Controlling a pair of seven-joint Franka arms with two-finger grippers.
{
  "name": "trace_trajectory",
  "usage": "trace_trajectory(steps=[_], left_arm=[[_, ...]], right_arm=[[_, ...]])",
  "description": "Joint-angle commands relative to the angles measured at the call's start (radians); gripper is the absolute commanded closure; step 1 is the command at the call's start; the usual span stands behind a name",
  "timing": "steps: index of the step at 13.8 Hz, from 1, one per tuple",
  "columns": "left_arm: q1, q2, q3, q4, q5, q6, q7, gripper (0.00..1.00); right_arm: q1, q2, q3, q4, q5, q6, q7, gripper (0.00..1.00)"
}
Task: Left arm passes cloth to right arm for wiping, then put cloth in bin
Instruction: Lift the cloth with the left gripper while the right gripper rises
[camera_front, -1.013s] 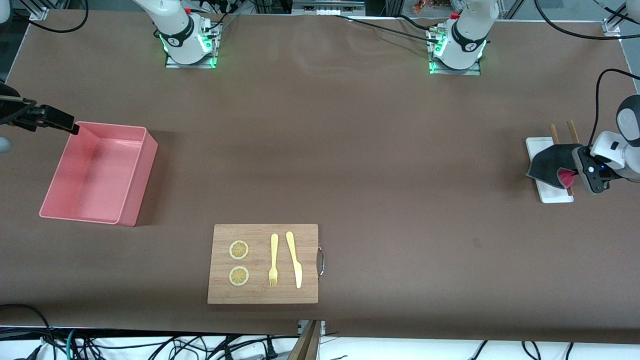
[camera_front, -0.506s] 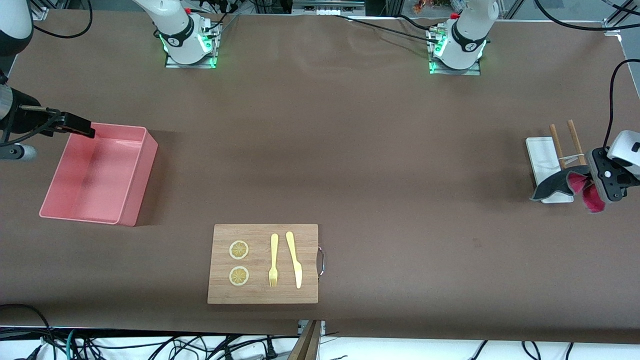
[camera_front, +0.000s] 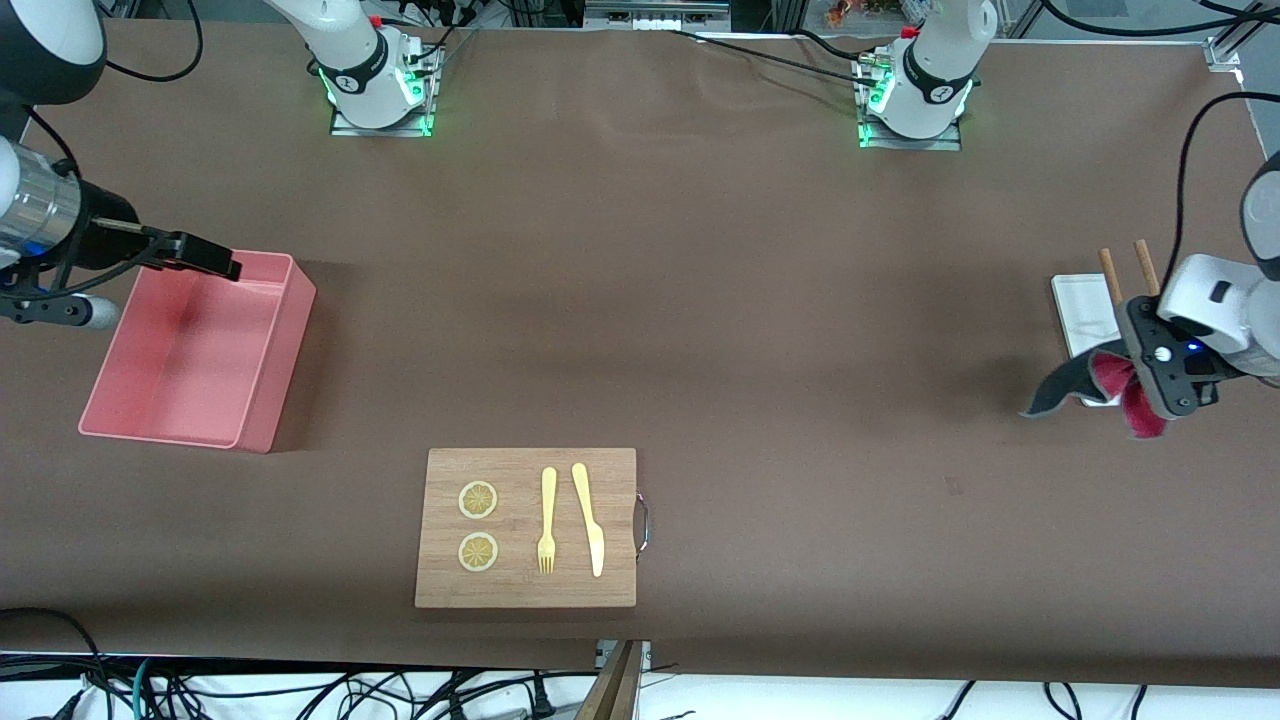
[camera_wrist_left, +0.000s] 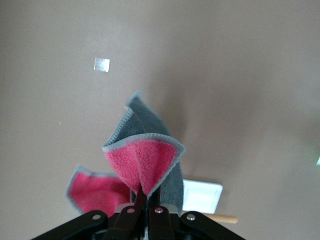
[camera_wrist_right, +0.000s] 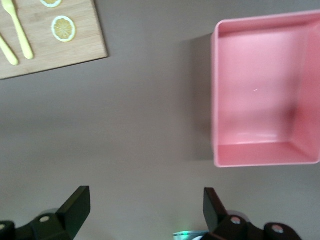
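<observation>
My left gripper (camera_front: 1150, 388) is shut on the cloth (camera_front: 1062, 384), up in the air over the near end of the white tray. The cloth hangs floppy, dark grey outside with a bright pink face, and shows folded in the left wrist view (camera_wrist_left: 145, 160) just off the left gripper (camera_wrist_left: 143, 200). The salmon-pink bin (camera_front: 190, 360) stands at the right arm's end of the table, with nothing in it. My right gripper (camera_front: 212, 262) is open and empty over the bin's far rim. In the right wrist view the right gripper (camera_wrist_right: 145, 202) is spread wide beside the bin (camera_wrist_right: 265, 90).
A narrow white tray (camera_front: 1078, 305) with two wooden sticks (camera_front: 1108, 270) lies at the left arm's end. A wooden cutting board (camera_front: 527, 585) near the front edge carries two lemon slices (camera_front: 478, 500), a yellow fork (camera_front: 547, 520) and a yellow knife (camera_front: 588, 518).
The left gripper lifted the cloth off the tray and shifted it slightly toward the table's middle. The right gripper moved from outside the bin to over its far rim.
</observation>
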Motion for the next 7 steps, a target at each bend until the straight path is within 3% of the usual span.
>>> trace_trajectory(steps=[1,7], left_arm=[[-0.060,0.001,0.008,0.040,-0.019,-0.087,-0.166,1.00],[-0.199,0.001,0.008,0.040,-0.259,-0.125,-0.635,1.00]], right_arm=[[0.059,0.029,-0.003,0.015,0.054,0.034,0.184,0.00],[0.192,0.110,-0.003,0.015,0.244,0.233,0.640,0.00]])
